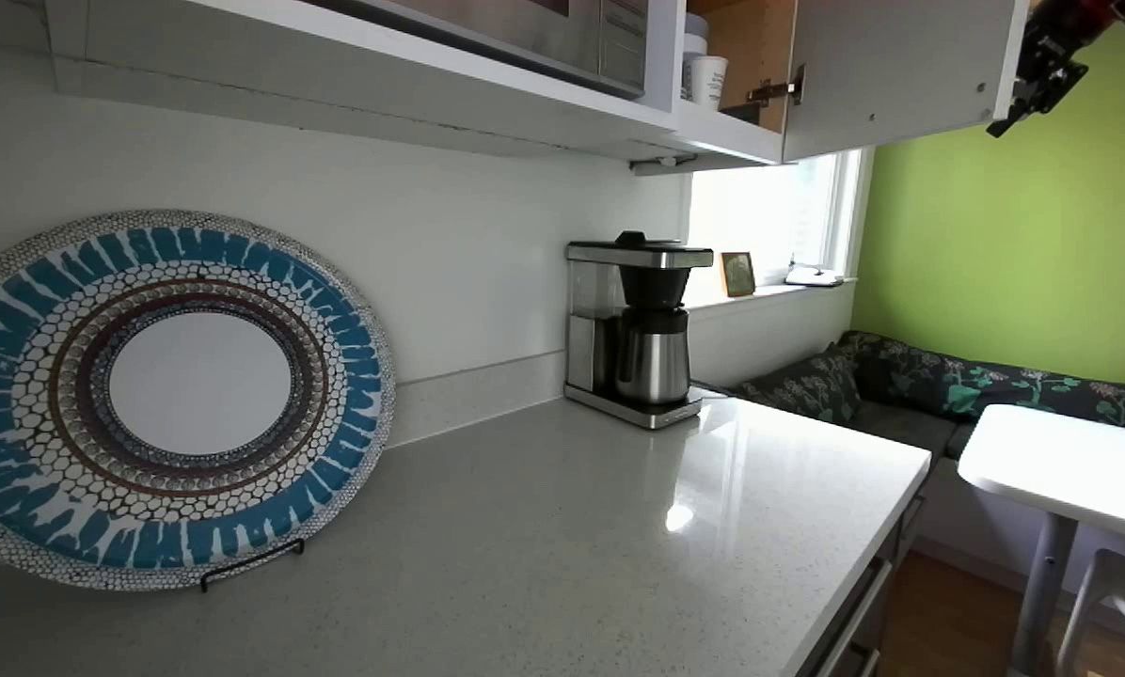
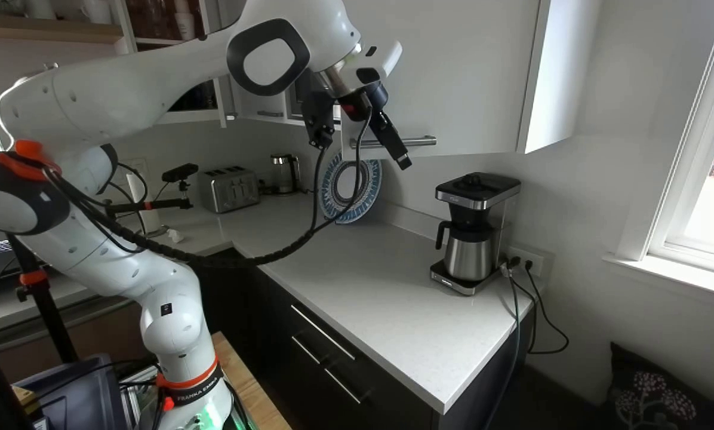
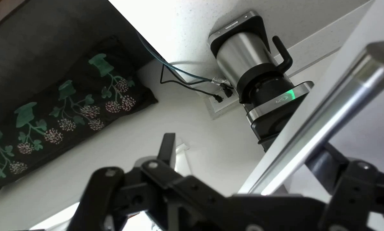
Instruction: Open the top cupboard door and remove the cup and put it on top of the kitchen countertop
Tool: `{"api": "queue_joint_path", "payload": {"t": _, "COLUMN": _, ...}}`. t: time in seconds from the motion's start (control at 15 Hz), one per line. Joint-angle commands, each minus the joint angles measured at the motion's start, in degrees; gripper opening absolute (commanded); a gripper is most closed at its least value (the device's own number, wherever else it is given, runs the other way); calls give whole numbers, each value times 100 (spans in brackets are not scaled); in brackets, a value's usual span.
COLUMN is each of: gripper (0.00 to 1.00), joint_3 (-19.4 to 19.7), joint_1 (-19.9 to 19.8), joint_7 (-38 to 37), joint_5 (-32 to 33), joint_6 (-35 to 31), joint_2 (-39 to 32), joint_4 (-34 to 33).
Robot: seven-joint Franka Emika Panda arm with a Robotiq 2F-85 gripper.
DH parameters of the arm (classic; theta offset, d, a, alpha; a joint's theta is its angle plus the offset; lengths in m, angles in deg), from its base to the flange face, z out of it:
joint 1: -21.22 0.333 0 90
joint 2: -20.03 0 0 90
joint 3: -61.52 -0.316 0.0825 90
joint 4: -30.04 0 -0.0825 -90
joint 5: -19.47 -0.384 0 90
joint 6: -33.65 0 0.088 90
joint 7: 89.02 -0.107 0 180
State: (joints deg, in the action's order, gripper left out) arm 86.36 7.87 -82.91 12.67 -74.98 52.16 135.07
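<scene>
The top cupboard door (image 1: 901, 75), a flat white panel, stands swung open. In an exterior view its outer face (image 2: 470, 71) shows, with a metal bar handle (image 2: 424, 141) that also shows in the wrist view (image 3: 323, 123). The small white cup (image 1: 708, 83) stands upright inside the cupboard, beside other pale containers; the door hides it elsewhere. My gripper (image 1: 1042, 102) is at the door's free edge. Its fingers (image 2: 360, 140) are spread wide at the handle, which runs between them in the wrist view (image 3: 246, 157). Contact cannot be told. The kitchen countertop (image 1: 544, 536) lies below (image 2: 393, 298).
A coffee maker (image 1: 652, 329) stands on the countertop below the cupboard, its cables (image 2: 515, 298) hanging over the end. A decorated round plate (image 1: 356, 414) leans on the wall. A toaster (image 2: 228, 188) stands farther back. A small white table (image 1: 1070, 461) is beyond the counter.
</scene>
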Motion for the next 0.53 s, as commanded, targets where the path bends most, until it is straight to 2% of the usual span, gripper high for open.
{"api": "queue_joint_path", "payload": {"t": 0.0, "gripper": 100, "joint_3": 194, "joint_1": -313, "joint_7": 200, "joint_5": 284, "joint_6": -522, "joint_2": -319, "joint_4": 75}}
{"api": "queue_joint_path", "payload": {"t": 0.27, "gripper": 100, "joint_3": 329, "joint_1": -234, "joint_7": 298, "joint_5": -143, "joint_6": -822, "joint_2": -234, "joint_4": 109}}
{"api": "queue_joint_path", "payload": {"t": 0.47, "gripper": 100, "joint_3": 376, "joint_1": -162, "joint_7": 183, "joint_5": -523, "joint_6": -808, "joint_2": -198, "joint_4": 146}}
